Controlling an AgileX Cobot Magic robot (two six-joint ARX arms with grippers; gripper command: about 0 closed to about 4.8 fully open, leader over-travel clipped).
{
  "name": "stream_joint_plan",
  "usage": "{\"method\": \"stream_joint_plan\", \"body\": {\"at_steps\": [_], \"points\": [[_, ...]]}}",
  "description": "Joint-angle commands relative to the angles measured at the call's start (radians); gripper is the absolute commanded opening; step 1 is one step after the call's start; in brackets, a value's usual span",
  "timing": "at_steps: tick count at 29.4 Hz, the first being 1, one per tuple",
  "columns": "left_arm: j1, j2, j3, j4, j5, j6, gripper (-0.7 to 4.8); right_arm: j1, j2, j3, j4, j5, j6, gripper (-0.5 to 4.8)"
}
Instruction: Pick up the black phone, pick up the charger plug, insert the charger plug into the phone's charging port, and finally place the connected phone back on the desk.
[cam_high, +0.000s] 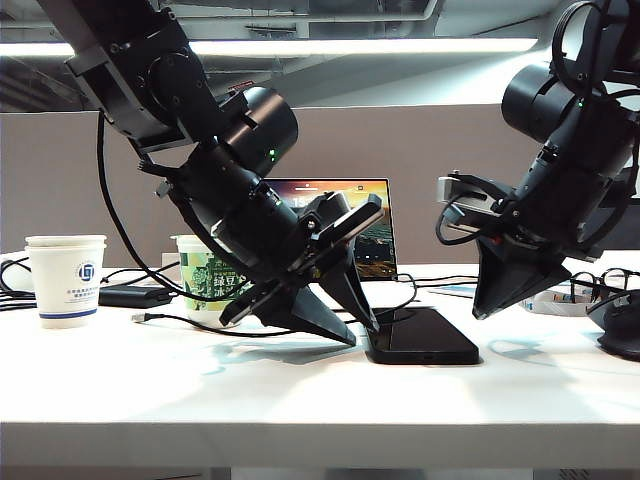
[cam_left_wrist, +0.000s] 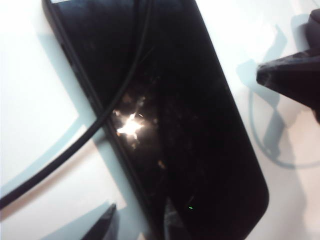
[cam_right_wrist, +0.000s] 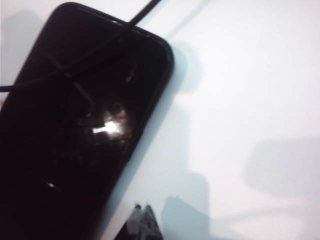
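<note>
The phone (cam_high: 424, 336) lies flat on the desk (cam_high: 300, 385), right of and below the centre of the exterior view, screen up. A thin black cable (cam_left_wrist: 100, 120) crosses its glass in the left wrist view and runs off over the desk.

The left gripper (cam_high: 355, 325) reaches down beside the phone's 9 o'clock edge in the exterior view. Its fingers stand slightly spread, one fingertip (cam_left_wrist: 167, 222) over the edge of the phone and the other just off it over the desk. Whether either touches cannot be told. It holds nothing.

The right gripper (cam_high: 487, 305) hangs above the desk at about 2 o'clock from the phone, apart from it. Its fingers (cam_right_wrist: 142, 225) are pressed together and empty.

A white paper cup (cam_high: 65, 280) stands toward 9 o'clock, a green-printed cup (cam_high: 205, 280) behind the left arm, a laptop (cam_high: 370, 215) at 12 o'clock.
</note>
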Motion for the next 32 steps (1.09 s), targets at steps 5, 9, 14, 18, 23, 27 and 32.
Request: {"method": "stream_joint_plan", "body": {"at_steps": [5, 9, 14, 18, 23, 27, 32], "points": [[-0.001, 0.005, -0.003, 0.079, 0.050, -0.052, 1.25, 0.001, 0.002, 0.003, 0.001, 0.011, 0.002, -0.01], [-0.001, 0.005, -0.003, 0.079, 0.050, -0.053, 1.25, 0.001, 0.003, 0.003, 0.000, 0.007, 0.002, -0.01], [-0.002, 0.005, -0.003, 0.079, 0.024, -0.053, 1.25, 0.001, 0.006, 0.003, -0.011, 0.008, 0.002, -0.01], [-0.002, 0.012, -0.003, 0.085, 0.025, -0.055, 1.25, 0.001, 0.014, 0.003, -0.016, 0.008, 0.002, -0.01], [-0.002, 0.035, -0.003, 0.086, 0.043, -0.075, 1.25, 0.001, 0.035, 0.002, -0.011, 0.005, 0.001, -0.01], [-0.002, 0.045, -0.003, 0.090, 0.059, -0.075, 1.25, 0.001, 0.040, 0.002, 0.004, -0.003, 0.001, -0.01], [-0.002, 0.047, -0.003, 0.106, 0.079, -0.075, 1.25, 0.001, 0.040, 0.002, 0.006, -0.070, 0.000, -0.01]]}}
